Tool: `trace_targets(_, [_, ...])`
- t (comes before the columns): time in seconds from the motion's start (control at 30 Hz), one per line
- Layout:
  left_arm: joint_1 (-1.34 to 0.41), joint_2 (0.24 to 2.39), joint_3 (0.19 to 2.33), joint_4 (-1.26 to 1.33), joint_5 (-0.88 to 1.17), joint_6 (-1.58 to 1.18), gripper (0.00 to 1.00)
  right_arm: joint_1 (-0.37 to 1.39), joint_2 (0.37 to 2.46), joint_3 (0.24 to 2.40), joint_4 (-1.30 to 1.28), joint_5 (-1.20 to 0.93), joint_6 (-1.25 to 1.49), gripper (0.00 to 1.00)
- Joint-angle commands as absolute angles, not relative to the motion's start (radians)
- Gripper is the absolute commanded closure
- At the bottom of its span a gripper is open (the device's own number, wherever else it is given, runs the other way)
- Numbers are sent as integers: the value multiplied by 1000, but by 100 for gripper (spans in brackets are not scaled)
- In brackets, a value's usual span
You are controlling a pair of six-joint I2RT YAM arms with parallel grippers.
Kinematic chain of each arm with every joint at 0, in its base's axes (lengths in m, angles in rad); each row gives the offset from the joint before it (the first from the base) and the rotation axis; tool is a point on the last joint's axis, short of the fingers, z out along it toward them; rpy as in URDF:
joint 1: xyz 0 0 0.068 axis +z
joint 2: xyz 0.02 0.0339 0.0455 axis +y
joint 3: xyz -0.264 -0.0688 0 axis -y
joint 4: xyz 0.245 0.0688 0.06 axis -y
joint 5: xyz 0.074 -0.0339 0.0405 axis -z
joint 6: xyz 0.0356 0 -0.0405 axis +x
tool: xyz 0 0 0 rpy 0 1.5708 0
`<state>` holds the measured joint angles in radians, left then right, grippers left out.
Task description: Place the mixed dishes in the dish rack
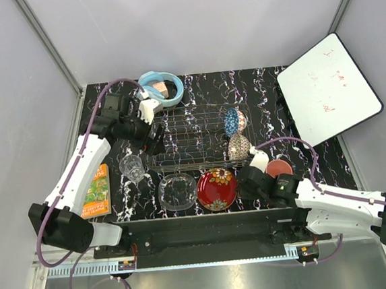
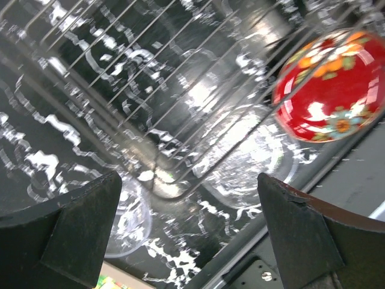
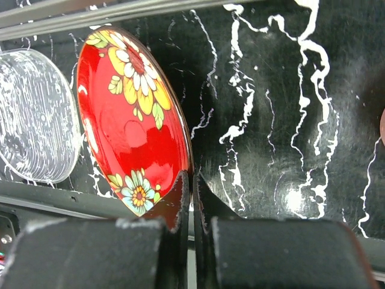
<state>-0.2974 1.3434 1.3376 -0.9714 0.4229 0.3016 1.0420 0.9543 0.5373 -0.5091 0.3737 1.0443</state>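
Pinching the red floral plate (image 3: 132, 120), the right jaws are closed; the left jaws gape beside the dish rack (image 1: 192, 136).

The near side of the dish rack (image 1: 191, 128) is hemmed by the clear tumbler (image 1: 132, 167), clear glass bowl (image 1: 178, 192) and red floral plate (image 1: 216, 188). Its right end is filled by two bowls (image 1: 231, 121); the left part can be entered from above.

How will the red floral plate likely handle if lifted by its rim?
The red floral plate looks glazed and glossy, so probably slippery in a rim pinch. It seems rigid and likely breakable if dropped. If laid flat on the table, it should slide rather than tip when pushed.
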Motion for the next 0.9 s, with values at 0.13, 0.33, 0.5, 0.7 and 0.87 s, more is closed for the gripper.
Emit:
trace_targets(0.13, [-379, 1417, 1480, -983, 711, 264, 1, 1098, 986, 655, -471, 472, 910, 100])
trace_targets(0.33, [-446, 1520, 1517, -985, 793, 278, 1, 1126, 1034, 727, -471, 495, 838, 100])
trace_targets(0.5, [-476, 1585, 1529, -985, 805, 272, 1, 1132, 1077, 771, -469, 508, 809, 100])
trace_targets(0.7, [-479, 1572, 1503, -986, 758, 290, 1, 1132, 1134, 781, -462, 514, 816, 100])
trace_targets(0.87, [-485, 1491, 1461, -1025, 667, 373, 1, 1131, 1161, 744, -463, 500, 886, 100])
